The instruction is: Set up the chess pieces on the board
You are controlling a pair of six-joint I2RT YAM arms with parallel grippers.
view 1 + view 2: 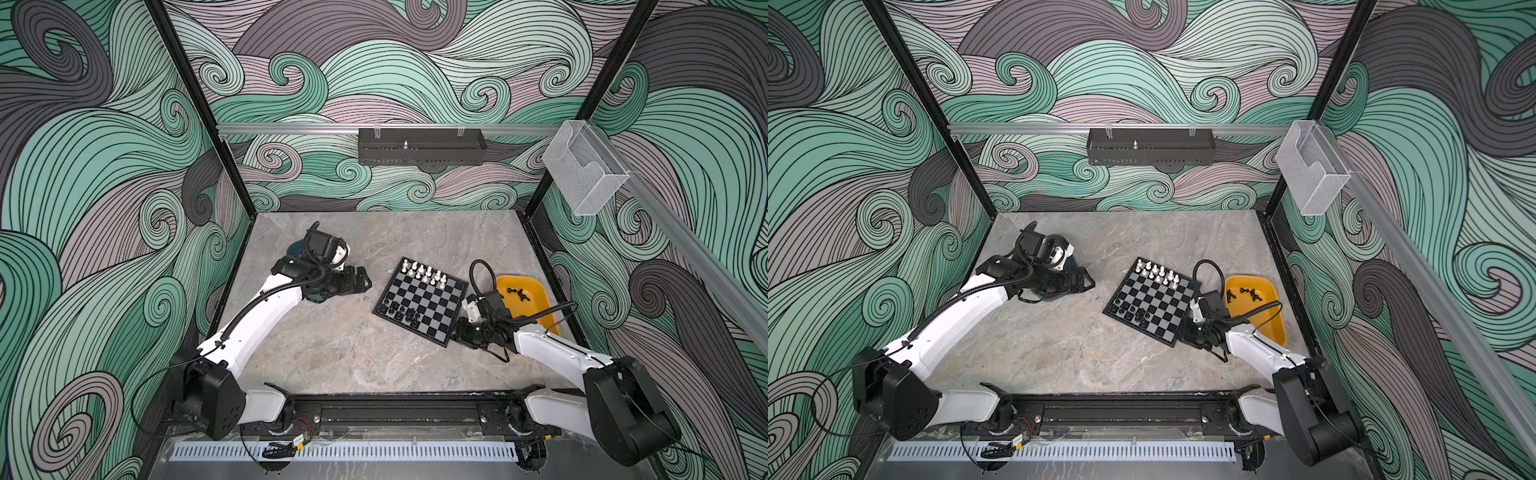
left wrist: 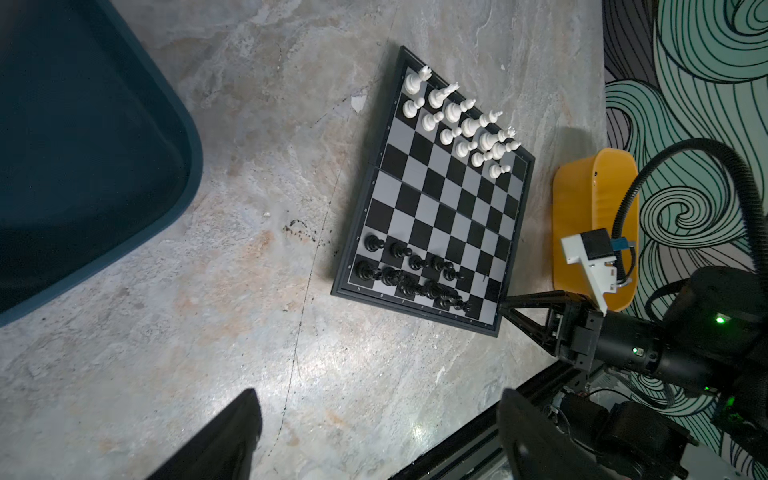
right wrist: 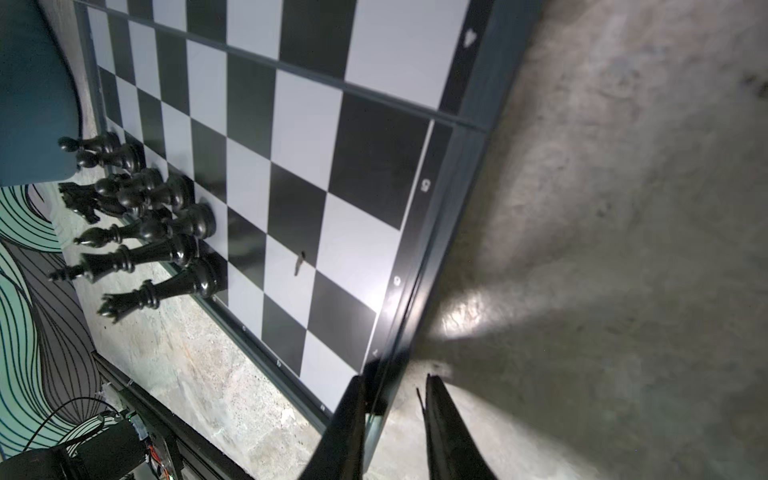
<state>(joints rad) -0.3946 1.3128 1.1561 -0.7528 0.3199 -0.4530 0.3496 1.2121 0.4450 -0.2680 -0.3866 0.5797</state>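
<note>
The board (image 1: 422, 301) lies turned at an angle on the right half of the table (image 1: 332, 357), just left of the yellow tray (image 1: 540, 301). Along its far edge stand the white pieces (image 2: 461, 120) in two rows, with the right-hand squares bare. The black pieces (image 2: 415, 274) crowd the near-left corner, and a few loose black pieces (image 1: 517, 293) lie in the yellow tray.

The right gripper (image 3: 394, 378) sits low at the board's near-right corner. Its jaws are a little apart, with the board's rim in the gap and nothing clamped. The left gripper (image 2: 378, 395) hovers between the teal tray (image 2: 83, 145) and the board, jaws spread wide and empty.

The pieces look light, hard and smooth, and tall for their small bases, so a brush from a finger would likely topple them. Each is probably best pinched gently at the narrow waist under the head. The loose ones would be taken across the stem. The board looks thin and stiff and would likely slide if pushed at its corner, shaking whatever stands on it.
</note>
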